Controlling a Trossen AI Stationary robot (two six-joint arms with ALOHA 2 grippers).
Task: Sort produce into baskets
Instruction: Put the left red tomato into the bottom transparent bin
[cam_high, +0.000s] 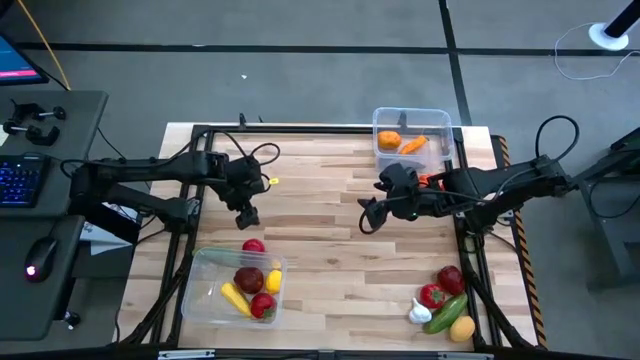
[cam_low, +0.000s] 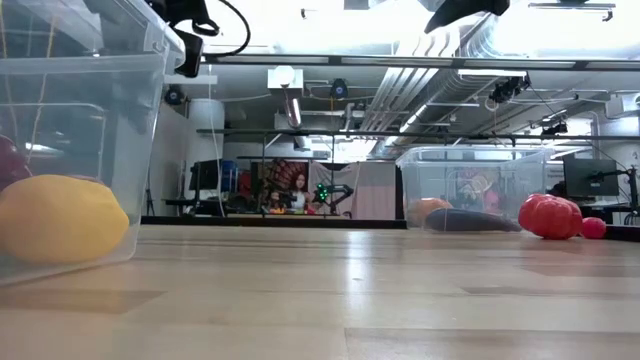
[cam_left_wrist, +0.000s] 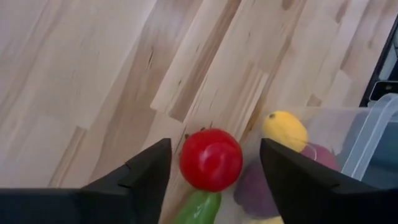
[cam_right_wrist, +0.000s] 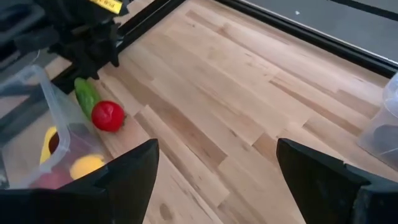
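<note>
My left gripper (cam_high: 246, 216) hangs open just beyond the far rim of the near-left clear basket (cam_high: 205, 300). Below it a red tomato (cam_left_wrist: 211, 159) shows between the two fingers, touching neither, with a green piece (cam_left_wrist: 200, 209) beside it. Both lie by the basket's far wall (cam_right_wrist: 57, 118), apparently outside it; the tomato (cam_right_wrist: 107, 116) and green piece (cam_right_wrist: 87, 97) also show in the right wrist view. The basket holds a yellow lemon (cam_left_wrist: 284, 129), a dark red fruit (cam_high: 248, 279) and other produce. My right gripper (cam_high: 368, 217) is open above the table's middle, holding nothing.
A second clear basket (cam_high: 440, 118) at the far right holds orange pieces (cam_high: 400, 143). A pile of loose produce (cam_high: 443, 298), red, green, white and yellow, lies at the near right corner. Bare wood stretches between the two baskets.
</note>
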